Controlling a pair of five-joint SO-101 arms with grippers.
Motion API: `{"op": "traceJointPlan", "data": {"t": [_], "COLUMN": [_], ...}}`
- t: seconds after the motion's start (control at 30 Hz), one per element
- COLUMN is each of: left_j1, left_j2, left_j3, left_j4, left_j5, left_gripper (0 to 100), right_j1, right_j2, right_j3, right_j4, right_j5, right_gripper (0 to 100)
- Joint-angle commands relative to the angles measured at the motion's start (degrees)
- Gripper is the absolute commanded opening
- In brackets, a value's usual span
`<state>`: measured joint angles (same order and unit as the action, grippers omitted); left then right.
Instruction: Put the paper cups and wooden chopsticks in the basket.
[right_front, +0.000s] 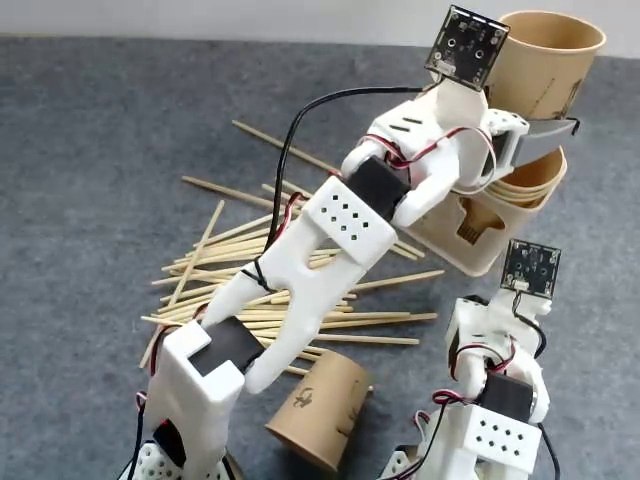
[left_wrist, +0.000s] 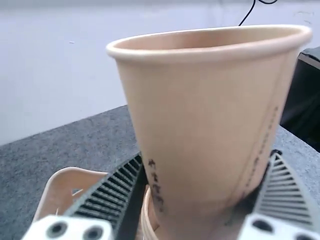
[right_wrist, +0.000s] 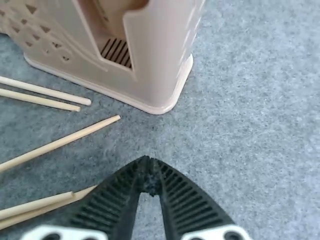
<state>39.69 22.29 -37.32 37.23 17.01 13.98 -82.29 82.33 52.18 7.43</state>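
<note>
When we counted the paper cups, we found three that we could tell apart. One held cup (left_wrist: 210, 125) was pinched by its lower wall between the two ribbed fingers (left_wrist: 112, 192) of the left gripper (left_wrist: 200, 200). One nested cup (right_front: 535, 185) stood in the basket (right_front: 470, 240). One fallen cup (right_front: 322, 410) lay on its side by the near edge of the surface (right_front: 90, 120), about midway along it, between the two arm bases. Further rims seemed stacked inside the nested cup, but we could not count them. The held cup stood upright, mouth up, directly above the nested cup, its bottom just over those rims; whether it touched them we could not tell. There was one basket, set toward the far right corner of the surface. The wooden chopsticks (right_front: 300, 320) lay loose in a criss-crossed heap across the middle of the surface, on the basket's left-edge side. They numbered well over a dozen, too overlapped for an exact count. Some ran under the left arm and a few pointed at the basket's foot. The right gripper (right_wrist: 149, 177) hung with its jaws pressed together on nothing, tips down close over the surface toward the right edge. It was just beside a rounded corner of the basket but apart from it, with several chopstick ends lying near.
</note>
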Motion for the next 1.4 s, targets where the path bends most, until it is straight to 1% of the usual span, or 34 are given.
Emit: {"op": "traceJointPlan", "data": {"t": [0.0,0.23,0.27,0.33,0.43,0.5,0.57,0.7,0.93,1.1,1.23,1.37], "left_j1": [-2.07,-2.77,-2.77,-2.77,-2.77,-2.33,-1.45,-0.92,-1.19,-1.27,-0.92,-0.66], "left_j2": [-1.10,-1.10,-1.10,-1.10,-1.10,-1.10,-1.10,-0.66,-0.57,-1.36,-2.86,-2.77], "left_j3": [-3.12,-3.12,-3.12,-3.12,-3.12,-3.30,-4.97,-8.92,-9.45,-10.15,-12.79,-12.88], "left_j4": [0.09,0.35,0.35,0.35,1.41,4.75,8.26,12.48,12.57,12.66,13.89,13.80], "left_j5": [0.53,0.62,1.05,4.13,6.07,6.07,6.07,6.24,6.42,10.73,15.91,16.97], "left_gripper": [32,32,32,33,41,47,50,50,50,50,50,50], "right_j1": [0.22,0.22,0.22,0.22,0.22,0.22,0.22,0.22,0.22,0.22,0.31,0.31], "right_j2": [-0.92,-0.92,-0.92,-0.92,-0.92,-0.92,-0.92,-0.92,-0.92,-0.92,-0.92,-0.92], "right_j3": [-0.66,-0.66,-0.66,-0.66,-0.66,-0.66,-0.66,-0.75,-0.75,-0.75,-0.75,-0.75], "right_j4": [-1.19,-1.19,-1.19,-1.19,-1.19,-1.19,-1.19,-1.19,-1.19,-1.19,-1.19,-1.19], "right_j5": [-0.09,-0.09,-0.09,-0.09,-0.09,-0.09,-0.09,-0.09,-0.09,-0.09,-0.09,-0.09], "right_gripper": [0.6,0.6,0.6,0.6,0.6,0.6,0.6,0.6,0.6,0.6,0.6,0.6]}}
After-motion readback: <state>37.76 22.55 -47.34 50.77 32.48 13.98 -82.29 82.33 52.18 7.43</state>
